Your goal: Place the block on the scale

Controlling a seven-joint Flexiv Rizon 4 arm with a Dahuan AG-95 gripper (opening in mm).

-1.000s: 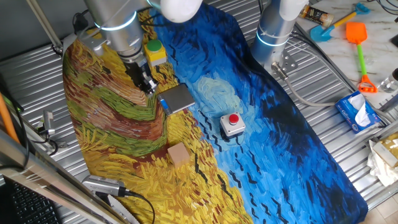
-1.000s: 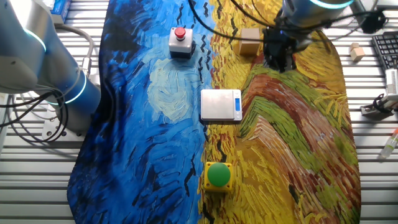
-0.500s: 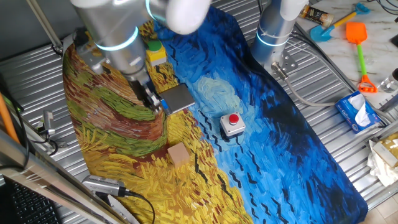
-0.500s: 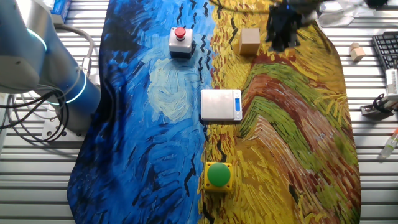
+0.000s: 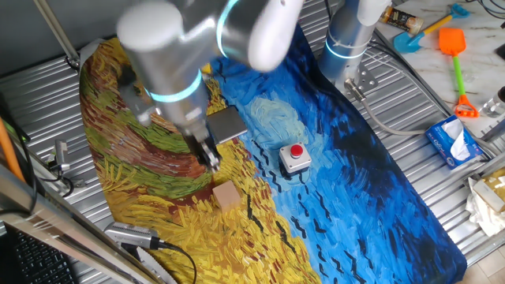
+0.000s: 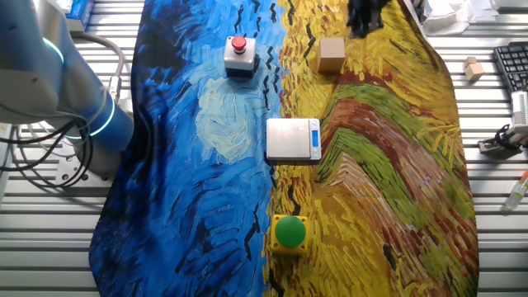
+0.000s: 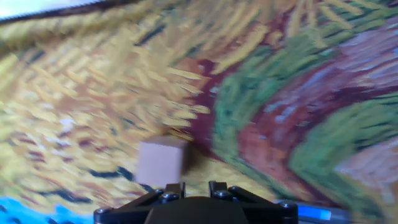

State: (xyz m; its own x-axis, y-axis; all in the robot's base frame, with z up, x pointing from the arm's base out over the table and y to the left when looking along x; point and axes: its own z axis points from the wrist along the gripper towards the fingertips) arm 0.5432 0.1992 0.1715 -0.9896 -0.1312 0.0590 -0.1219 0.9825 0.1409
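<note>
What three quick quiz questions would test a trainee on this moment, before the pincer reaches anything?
1. True or false: the block already sits on the scale.
2. Which button box is nearer the block: A) the red-button box or B) the green-button box?
3. Fill in: the scale's blue tab faces the ____-toned half of the cloth.

Key: 1 false; 2 A; 3 yellow.

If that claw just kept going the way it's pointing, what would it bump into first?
Most likely the block: the hand view shows it just ahead of the claw, slightly left of centre. The picture is blurred, so it might instead land on the painted cloth beside it.
</note>
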